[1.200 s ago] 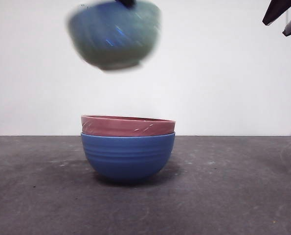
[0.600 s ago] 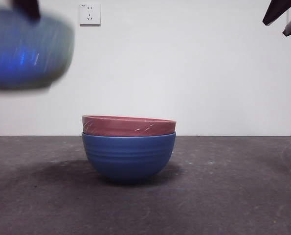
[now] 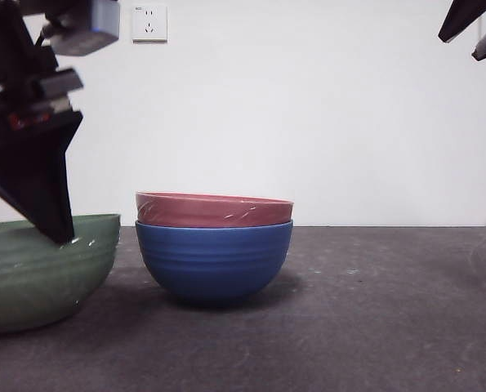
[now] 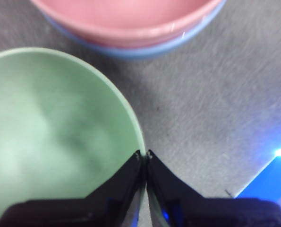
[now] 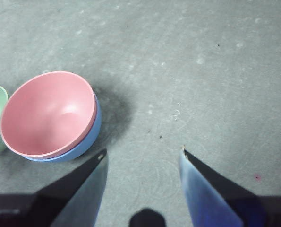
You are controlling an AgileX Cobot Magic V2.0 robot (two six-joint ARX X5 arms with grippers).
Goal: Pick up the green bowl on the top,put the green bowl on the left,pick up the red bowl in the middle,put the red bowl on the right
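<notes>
On the left, the green bowl (image 3: 42,269) meets the bench (image 3: 373,310) — left gripper (image 4: 144,156) pinching its rim; release next — right gripper (image 5: 142,156) agape.

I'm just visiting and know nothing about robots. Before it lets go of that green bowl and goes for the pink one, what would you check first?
1. The green bowl is down on the table: ok, its base looks to sit on the surface.
2. It stands apart from the stack: ok, a gap shows beside the blue bowl.
3. The left gripper has let go: not ok, its jaws pinch the rim.
4. The red bowl sits level inside the blue bowl: not ok, its rim is higher on the left.
5. The right gripper is ready: ok, open above bare table, near the stack.
6. The red bowl will lift free of the blue: cannot tell.
</notes>
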